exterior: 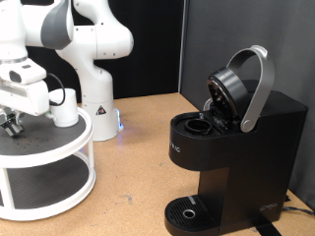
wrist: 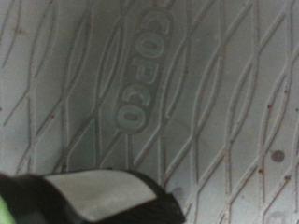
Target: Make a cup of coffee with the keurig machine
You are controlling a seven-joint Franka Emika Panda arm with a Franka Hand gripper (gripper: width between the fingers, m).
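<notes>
The keurig machine (exterior: 241, 147) stands at the exterior view's right, black, with its silver-handled lid swung open and the pod chamber exposed. Its round drip base (exterior: 187, 211) is bare. The cup (exterior: 64, 106), small and white, stands on the top tier of a white round two-tier shelf (exterior: 59, 147) at the exterior view's left. My gripper (exterior: 11, 125) hangs low over that top tier, to the left of the cup. The wrist view shows the tier's grey ribbed mat (wrist: 187, 93) close up. A blurred green, pale and black thing (wrist: 84, 198) lies at the frame's edge; I cannot tell what it is.
The white arm's base (exterior: 95, 108) stands behind the shelf. Bare wooden tabletop (exterior: 133, 172) lies between the shelf and the machine. A black curtain (exterior: 226, 39) hangs behind the table.
</notes>
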